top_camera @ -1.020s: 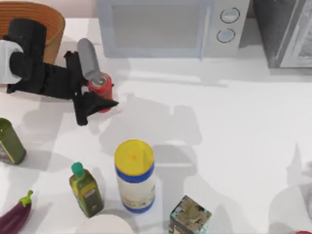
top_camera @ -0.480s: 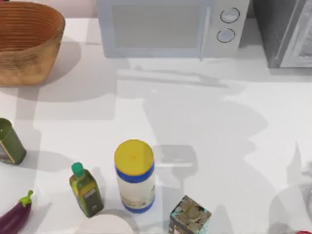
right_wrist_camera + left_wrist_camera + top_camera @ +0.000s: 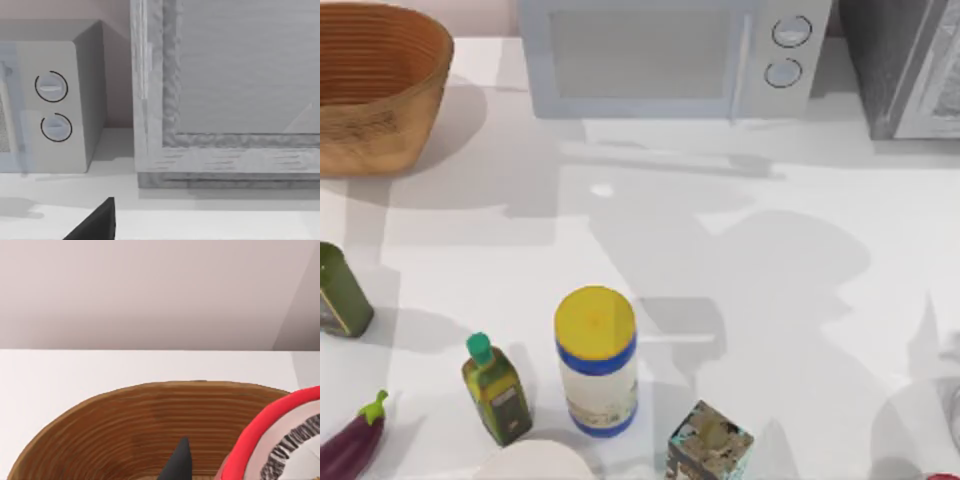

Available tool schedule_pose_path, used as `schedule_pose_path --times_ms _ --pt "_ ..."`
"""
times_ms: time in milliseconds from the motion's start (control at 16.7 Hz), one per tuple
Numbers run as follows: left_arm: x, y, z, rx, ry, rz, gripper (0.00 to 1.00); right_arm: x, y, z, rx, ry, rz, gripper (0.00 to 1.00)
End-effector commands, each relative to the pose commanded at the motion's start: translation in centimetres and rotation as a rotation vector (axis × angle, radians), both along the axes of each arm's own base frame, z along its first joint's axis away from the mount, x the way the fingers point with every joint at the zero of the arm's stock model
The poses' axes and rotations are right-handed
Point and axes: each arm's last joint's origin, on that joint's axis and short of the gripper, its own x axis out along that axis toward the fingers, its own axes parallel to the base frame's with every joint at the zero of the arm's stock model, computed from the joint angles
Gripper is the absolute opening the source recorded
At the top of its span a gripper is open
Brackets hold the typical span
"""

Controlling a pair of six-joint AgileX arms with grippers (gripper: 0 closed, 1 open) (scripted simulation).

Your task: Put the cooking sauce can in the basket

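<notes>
Top view: wicker basket (image 3: 382, 135) parked in the far left corner of the table (image 3: 790, 300), partly cut off by the frame, with the microwave (image 3: 640, 60) just to its right along the back.

Down the near left: dark green can (image 3: 338, 295), olive oil bottle (image 3: 498, 392), eggplant (image 3: 350, 447), tall yellow-lidded jar (image 3: 596, 360), and a patterned box (image 3: 710, 445) clipped at the bottom edge. Lots of bare white table through the middle and right side, well apart from all that clutter.

Left wrist view adds the useful bit: looking into the basket (image 3: 125, 425), ribbed brown inside, far rim against bare table and wall. Cooking sauce can (image 3: 272, 427) sits huge and close to the camera, over the basket's inside, mostly cropped, so just a red curve and a slice of label. Dark wedge of the left gripper (image 3: 181, 462) pokes up beside it. Can't tell whether that gripper is clamped on the can or spread.

Right wrist view: facing the microwave's dial end (image 3: 52, 107) and a grey framed cabinet front (image 3: 225, 100) next to it. Small dark corner of the right gripper (image 3: 95, 224) at the edge; can't tell its grip state either.
</notes>
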Motion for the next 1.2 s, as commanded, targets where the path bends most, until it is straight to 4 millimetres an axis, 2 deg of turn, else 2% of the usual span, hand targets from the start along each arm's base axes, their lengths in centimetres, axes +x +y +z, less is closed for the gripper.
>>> schedule_pose_path --times_ms 240,720,960,1200 --pt "0.4 -0.1 -0.4 0.001 -0.002 -0.005 0.0 0.0 0.0 0.0 0.0 0.0 0.0 1.0" --pt "4.2 0.1 -4.7 0.0 0.0 0.0 0.0 0.0 0.0 0.0 0.0 0.0 0.0 1.0" --pt "4.3 0.1 -4.8 0.0 0.0 0.0 0.0 0.0 0.0 0.0 0.0 0.0 0.0 1.0" --pt "4.3 0.1 -4.8 0.0 0.0 0.0 0.3 0.0 0.0 0.0 0.0 0.0 0.0 1.0"
